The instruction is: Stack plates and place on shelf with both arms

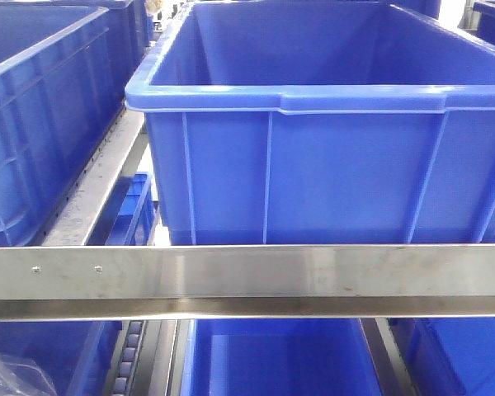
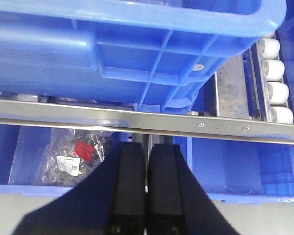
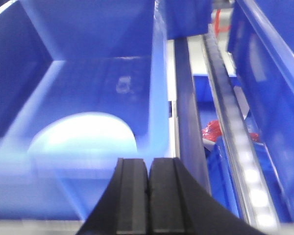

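In the right wrist view, the right gripper [image 3: 148, 196] sits at the bottom edge, its two flat black matte fingers pressed together with only a hairline seam between them, jaws closed on nothing. Just beyond it, blurred, a pale bluish-white round plate [image 3: 83, 137] lies flat on the bottom of a smooth blue plastic bin [image 3: 88, 83]; whether it is one plate or two stacked cannot be told. To the right of that bin runs a grey metal rail [image 3: 188, 122] and a strip of small white rollers [image 3: 245, 161], with something red [image 3: 211, 129] lying lower down between them. In the left wrist view, the left gripper [image 2: 147, 196] likewise has its blocky black fingers shut flush against each other, empty, pointing toward a brushed steel shelf beam [image 2: 147, 122]. Below the beam a clear crinkled plastic bag [image 2: 76, 156] with a red label rests in a blue tray [image 2: 245, 166]; above it is the ribbed underside of a blue crate [image 2: 137, 54], and white cylindrical rollers [image 2: 277, 81] line up at the right. The front view shows the same kind of steel beam [image 1: 247, 276] nearest, then a large straight-walled blue crate [image 1: 313, 165] with a rolled rim standing on the shelf, and another blue crate [image 1: 41, 107] beside it on the left.
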Controlling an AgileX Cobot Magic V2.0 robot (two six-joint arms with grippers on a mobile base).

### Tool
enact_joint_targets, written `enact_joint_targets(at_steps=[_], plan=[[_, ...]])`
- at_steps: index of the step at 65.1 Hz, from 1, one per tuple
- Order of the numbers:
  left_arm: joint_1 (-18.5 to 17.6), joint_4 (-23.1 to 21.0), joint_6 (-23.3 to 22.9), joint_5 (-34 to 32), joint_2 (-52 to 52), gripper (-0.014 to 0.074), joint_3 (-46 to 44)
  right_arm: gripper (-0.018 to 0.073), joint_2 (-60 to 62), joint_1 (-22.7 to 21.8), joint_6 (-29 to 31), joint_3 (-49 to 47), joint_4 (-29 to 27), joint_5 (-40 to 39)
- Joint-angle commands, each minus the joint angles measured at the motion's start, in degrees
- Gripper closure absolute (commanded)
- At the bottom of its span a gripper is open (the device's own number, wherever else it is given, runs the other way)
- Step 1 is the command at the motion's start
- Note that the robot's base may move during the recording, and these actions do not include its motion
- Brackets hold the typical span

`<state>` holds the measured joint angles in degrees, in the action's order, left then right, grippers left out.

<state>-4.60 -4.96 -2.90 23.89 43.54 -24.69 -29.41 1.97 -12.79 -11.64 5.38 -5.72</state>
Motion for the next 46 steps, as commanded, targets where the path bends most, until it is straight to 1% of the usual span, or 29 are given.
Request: enact_joint_targets(at_steps=[1, 13, 46], plan=[[-0.36, -0.27, -0.36, -4.14, -0.06, 0.0512, -1.67, 0.0536, 1.9, -0.46, 0.26, 1.62, 0.68, -9.02], [-0.36, -0.27, -0.36, -4.14, -0.06, 0.0512, -1.67, 0.0536, 2.41, -0.46, 0.26, 2.73, 0.68, -11.28], [-0.36, -0.27, -0.36, -4.14, -0.06, 0.0512, -1.67, 0.0536, 2.47, -0.46, 0.26, 2.73, 0.68, -10.85]])
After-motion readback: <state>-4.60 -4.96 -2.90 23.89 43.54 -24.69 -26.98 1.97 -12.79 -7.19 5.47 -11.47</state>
